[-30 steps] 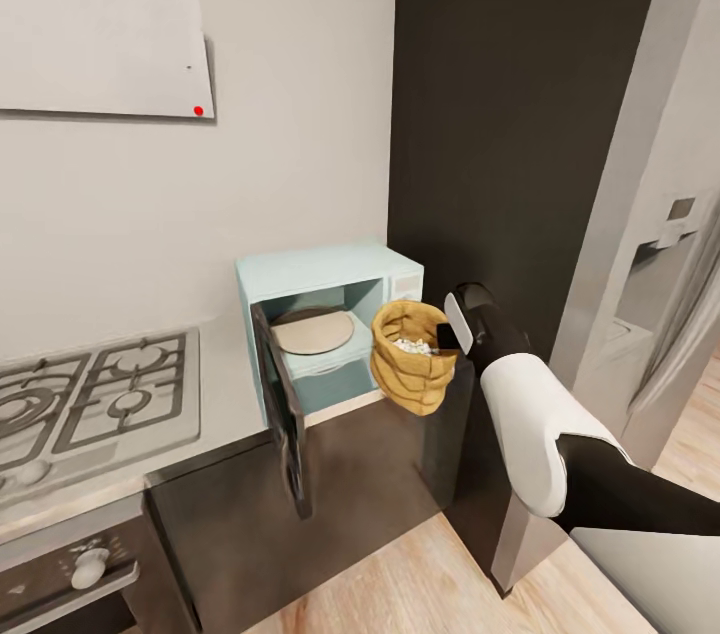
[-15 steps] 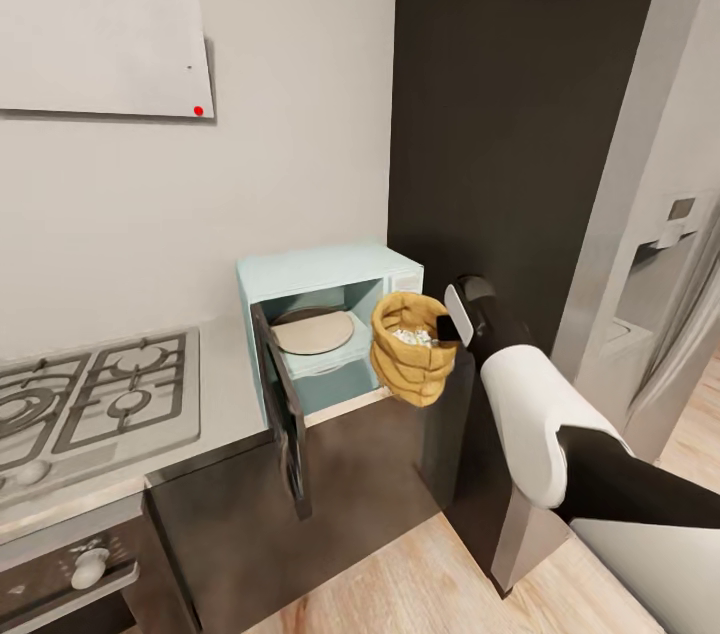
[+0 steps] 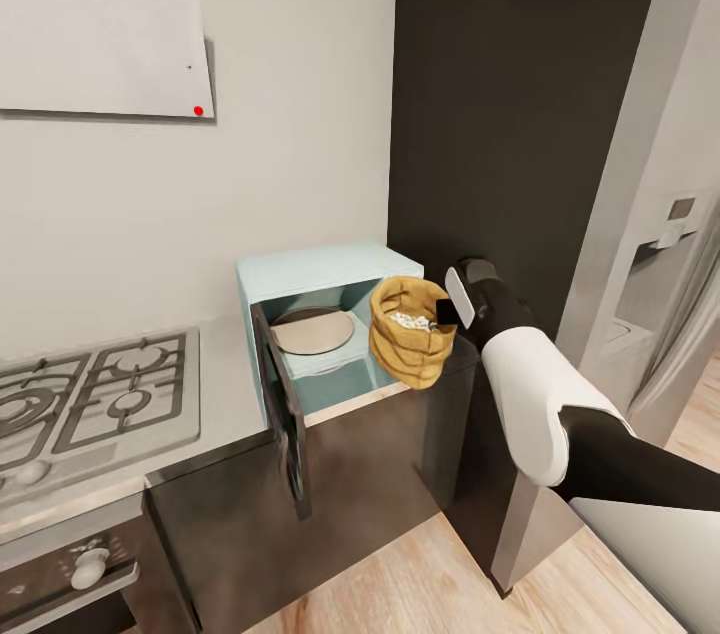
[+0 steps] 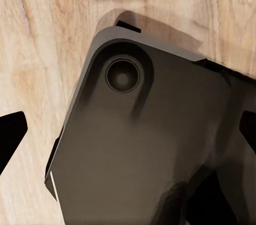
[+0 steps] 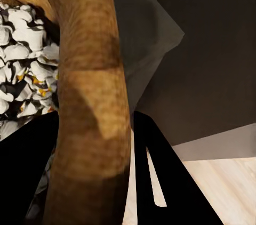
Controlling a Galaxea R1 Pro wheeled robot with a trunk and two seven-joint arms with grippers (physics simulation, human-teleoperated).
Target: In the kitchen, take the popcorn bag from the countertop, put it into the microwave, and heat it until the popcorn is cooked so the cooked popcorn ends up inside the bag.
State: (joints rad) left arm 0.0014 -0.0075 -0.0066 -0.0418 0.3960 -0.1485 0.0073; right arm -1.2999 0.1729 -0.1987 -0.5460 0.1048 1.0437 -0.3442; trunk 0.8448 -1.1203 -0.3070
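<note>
Bag [image 3: 408,346] now higher, nearer microwave [image 3: 330,324] opening; your right tool [image 3: 440,316] clamped on bag rim, popcorn [image 5: 24,59] inside. Left tool: empty.

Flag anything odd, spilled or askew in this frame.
Nothing spilled. The popcorn bag hangs slightly tilted from the right gripper, pinched by its rim outside the open microwave; its popcorn stays inside.

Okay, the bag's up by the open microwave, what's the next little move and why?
Probably carry the popcorn bag leftward into the microwave and onto its round plate. The right pincer grips the bag's rim, the bag hangs just outside the cavity's right edge, and the door is swung open, so the way in looks free.
</note>
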